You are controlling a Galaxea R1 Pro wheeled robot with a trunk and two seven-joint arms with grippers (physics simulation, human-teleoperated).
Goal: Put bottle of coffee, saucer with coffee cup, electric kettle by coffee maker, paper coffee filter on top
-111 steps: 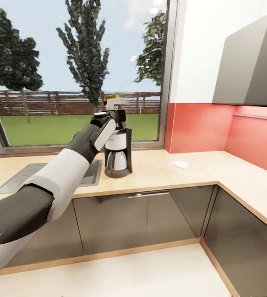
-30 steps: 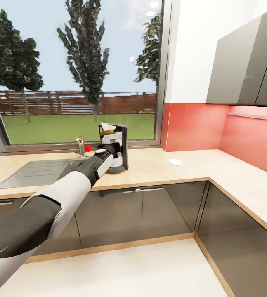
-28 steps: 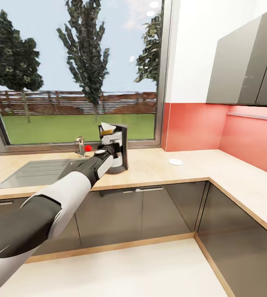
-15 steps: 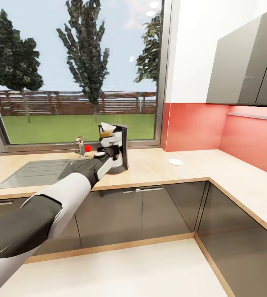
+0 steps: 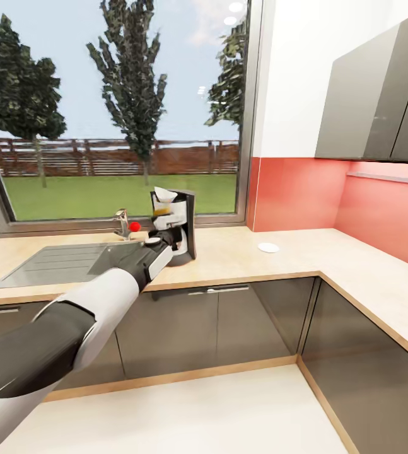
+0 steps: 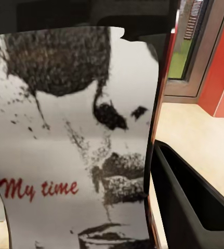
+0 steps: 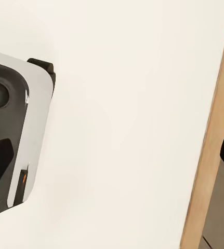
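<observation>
White-labelled bottle of coffee (image 6: 75,150) sits clamped in the left end effector (image 5: 168,234), held just above the bench (image 5: 241,255) right in front of the coffee maker (image 5: 180,222), which has the paper coffee filter (image 5: 163,194) on top; saucer (image 5: 268,247) lies further right on the bench.

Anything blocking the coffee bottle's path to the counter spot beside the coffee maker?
Nothing visible. The left end effector holds the bottle of coffee just in front of the coffee maker. The countertop to its right is bare up to the saucer.
</observation>
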